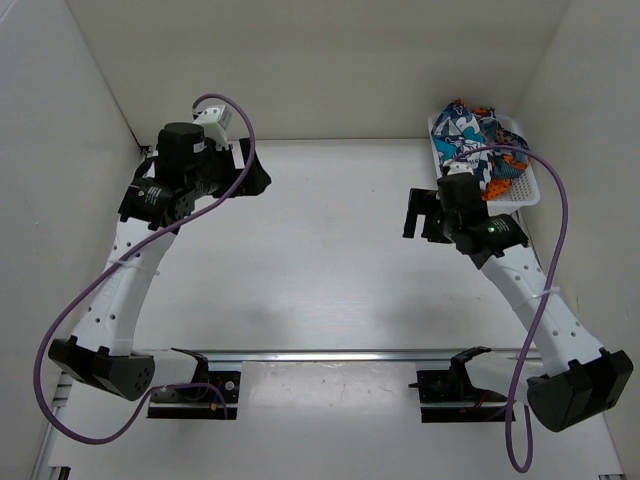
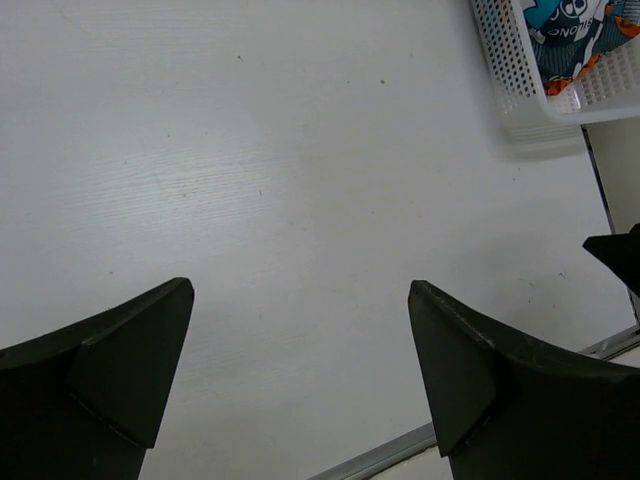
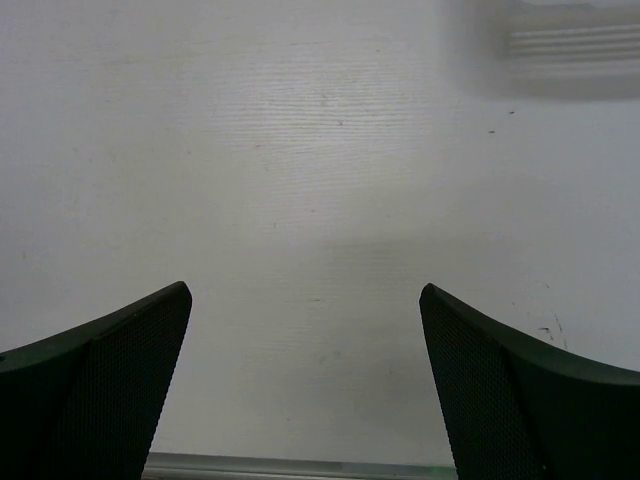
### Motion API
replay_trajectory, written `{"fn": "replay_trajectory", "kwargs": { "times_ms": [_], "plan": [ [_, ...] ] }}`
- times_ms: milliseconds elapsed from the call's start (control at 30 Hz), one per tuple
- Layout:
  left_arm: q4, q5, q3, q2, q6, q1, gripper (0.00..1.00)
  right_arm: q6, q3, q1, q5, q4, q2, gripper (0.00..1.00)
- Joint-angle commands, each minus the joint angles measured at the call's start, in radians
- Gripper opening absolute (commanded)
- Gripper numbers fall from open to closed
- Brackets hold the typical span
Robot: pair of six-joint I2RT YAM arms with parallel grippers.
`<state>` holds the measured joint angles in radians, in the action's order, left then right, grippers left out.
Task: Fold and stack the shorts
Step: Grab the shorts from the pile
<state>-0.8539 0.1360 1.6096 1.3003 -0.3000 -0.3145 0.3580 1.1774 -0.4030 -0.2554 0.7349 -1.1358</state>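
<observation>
The shorts [image 1: 478, 138], a crumpled heap of orange, teal, navy and white print, lie in a white perforated basket [image 1: 522, 194] at the back right. They also show in the left wrist view as shorts [image 2: 572, 38] at the top right corner. My left gripper [image 1: 256, 179] hovers over the back left of the table, open, with only bare table between its fingers [image 2: 130, 360]. My right gripper [image 1: 416, 216] hangs just left of the basket, open and empty, its fingers [image 3: 500, 380] wide apart.
White walls close in the table on the left, back and right. A metal rail [image 1: 340, 355] runs across the near edge between the arm bases. The basket [image 2: 505, 85] sits against the right wall; its blurred edge [image 3: 570, 45] shows in the right wrist view.
</observation>
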Motion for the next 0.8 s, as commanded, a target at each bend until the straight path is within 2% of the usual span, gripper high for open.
{"fn": "replay_trajectory", "kwargs": {
  "times_ms": [0,67,233,367,433,467,500,567,667,767],
  "plan": [
    [0.01,0.019,-0.022,-0.042,-0.03,0.017,1.0,-0.01,-0.03,0.001,-0.022,-0.011,0.053,1.0],
    [0.001,-0.025,-0.034,-0.042,-0.039,0.028,1.0,0.004,-0.03,0.001,-0.051,0.006,0.053,1.0],
    [0.001,0.016,-0.07,-0.064,-0.038,0.095,1.0,0.062,-0.03,0.001,-0.174,0.075,0.042,1.0],
    [0.001,0.016,-0.06,-0.044,-0.014,0.095,1.0,0.062,0.008,0.019,-0.281,0.066,-0.011,1.0],
    [0.001,-0.01,-0.06,-0.044,-0.014,0.095,1.0,0.038,0.1,0.108,-0.234,0.076,-0.083,1.0],
    [0.001,-0.025,-0.06,-0.033,-0.014,0.095,1.0,0.038,0.22,0.151,-0.132,0.087,-0.184,1.0],
    [0.001,-0.026,-0.06,-0.033,-0.014,0.095,1.0,0.023,0.284,0.23,-0.087,0.098,-0.24,0.98],
    [0.001,0.003,-0.06,-0.006,-0.034,0.104,1.0,0.012,0.452,0.295,-0.024,0.098,-0.399,0.98],
    [-0.033,0.004,-0.05,0.025,-0.051,0.104,1.0,0.022,0.617,0.391,0.018,0.109,-0.606,1.0],
    [-0.033,-0.081,-0.05,0.025,-0.077,0.104,1.0,0.022,0.839,0.463,0.042,0.125,-0.827,1.0]
  ]
}}
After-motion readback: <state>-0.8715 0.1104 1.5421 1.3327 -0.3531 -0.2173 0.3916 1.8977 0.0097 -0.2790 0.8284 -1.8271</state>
